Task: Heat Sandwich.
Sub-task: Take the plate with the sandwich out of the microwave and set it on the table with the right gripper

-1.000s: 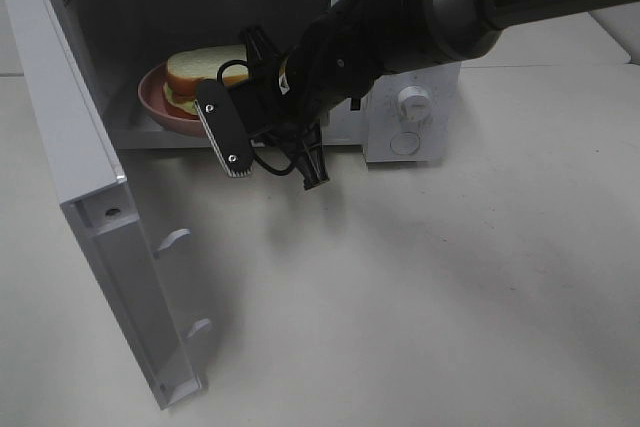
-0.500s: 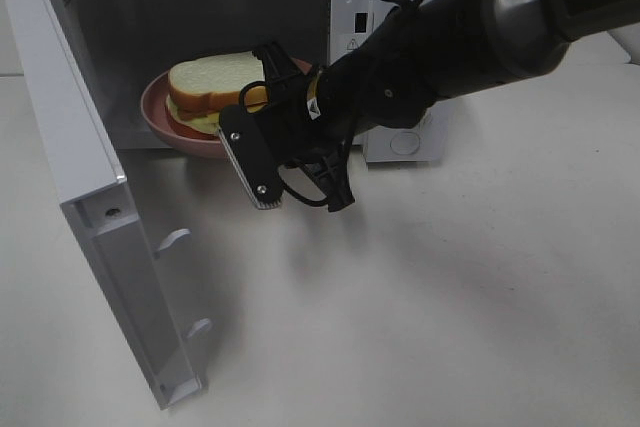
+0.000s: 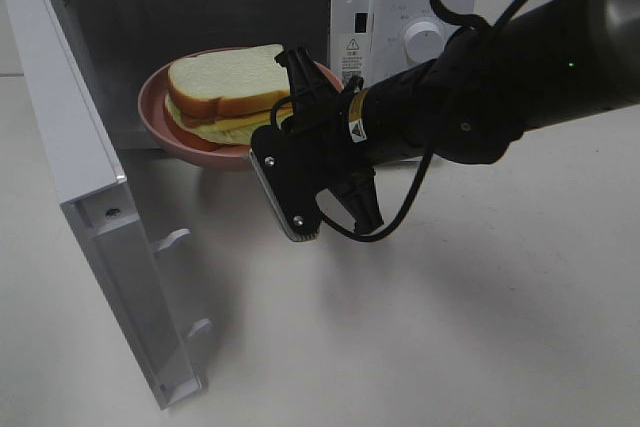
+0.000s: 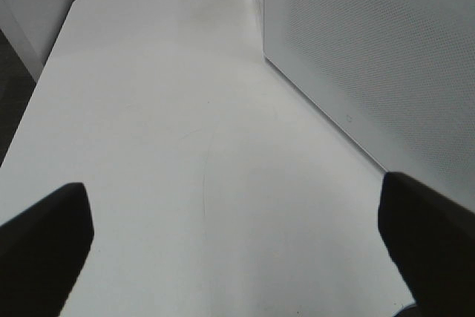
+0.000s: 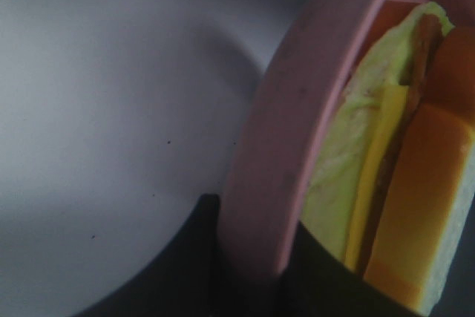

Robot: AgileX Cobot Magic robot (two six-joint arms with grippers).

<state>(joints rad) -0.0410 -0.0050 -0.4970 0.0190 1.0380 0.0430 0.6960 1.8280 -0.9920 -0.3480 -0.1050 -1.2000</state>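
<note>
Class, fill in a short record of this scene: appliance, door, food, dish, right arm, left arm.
appliance: white microwave
door: microwave door swung wide open
food: sandwich lying on the dish
dish: pink plate, at the cavity's mouth, partly over the sill
right arm: right gripper shut on the plate's rim
left arm: left gripper open, empty, over the table

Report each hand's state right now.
Left hand: open, holding nothing.
Right hand: closed on the rim of the pink plate carrying the sandwich.
</note>
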